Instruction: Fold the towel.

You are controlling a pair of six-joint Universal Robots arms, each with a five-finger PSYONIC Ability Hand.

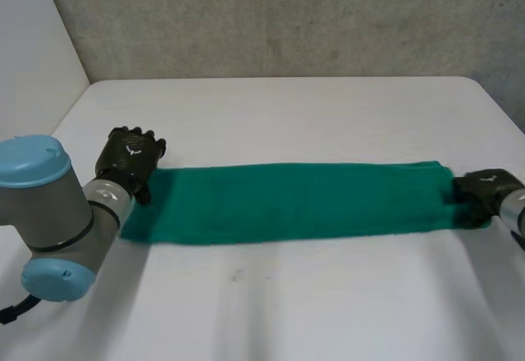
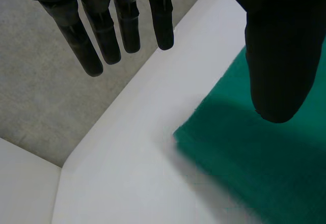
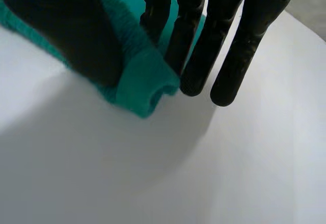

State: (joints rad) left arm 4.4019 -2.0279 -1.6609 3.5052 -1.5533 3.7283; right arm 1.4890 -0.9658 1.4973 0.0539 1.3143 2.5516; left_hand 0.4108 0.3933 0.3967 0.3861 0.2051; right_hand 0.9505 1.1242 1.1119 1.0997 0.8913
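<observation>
A white rectangular table (image 1: 287,115) stands against a grey concrete wall (image 1: 287,16), w/ a teal-green terry towel (image 1: 303,201) lying flat across its middle. The towel is folded into a long narrow strip running left to right. The robot's left arm (image 1: 57,213), grey w/ light-blue caps, sits at the near left. Its black left hand (image 1: 131,157) is at the strip's far-left corner. From the wrist, that hand is spread: straight fingers (image 2: 109,35) reach out over the table's far-left edge, and the thumb (image 2: 277,56) hangs above the cloth, well apart from them, w/ nothing held btwn. Whether the thumb touches the towel cannot be told. The black right hand (image 1: 484,195) is at the strip's right end, near the table's right edge. From its wrist, the thumb (image 3: 66,35) and fingers (image 3: 244,46) pinch the towel's doubled end btwn them. The fold bulges out by the fingertips, just above the tabletop.
</observation>
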